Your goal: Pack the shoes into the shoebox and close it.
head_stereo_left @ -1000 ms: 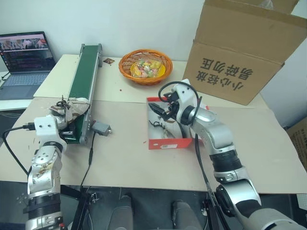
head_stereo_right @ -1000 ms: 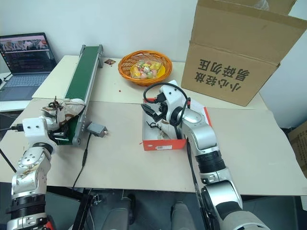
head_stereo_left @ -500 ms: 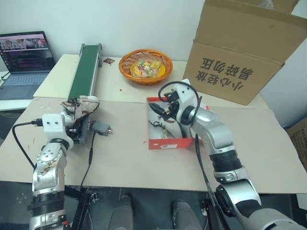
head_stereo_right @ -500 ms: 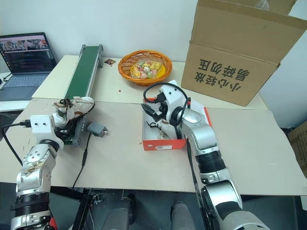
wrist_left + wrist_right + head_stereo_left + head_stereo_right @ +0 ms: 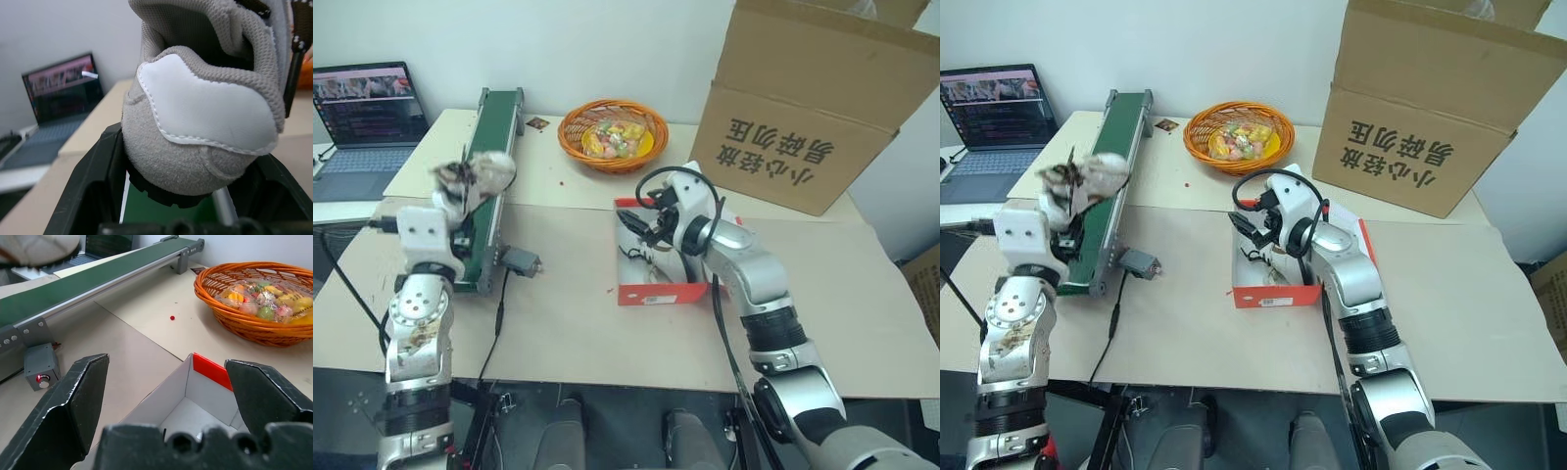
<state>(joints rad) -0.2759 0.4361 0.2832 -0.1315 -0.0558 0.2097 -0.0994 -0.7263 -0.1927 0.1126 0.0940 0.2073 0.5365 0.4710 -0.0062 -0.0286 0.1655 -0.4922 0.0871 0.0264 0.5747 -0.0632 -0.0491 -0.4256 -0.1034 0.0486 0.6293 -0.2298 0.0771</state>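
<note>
Left jaws clamp shoe, lifted above conveyor. Right jaws wide, empty, over open shoebox mid-worktop. Step: carrying shoe. Next: swing it across, hand it over to right gripper.

Two shoes, one shoebox, one basket

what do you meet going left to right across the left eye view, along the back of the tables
laptop → green conveyor belt → orange basket → large brown carton
</note>
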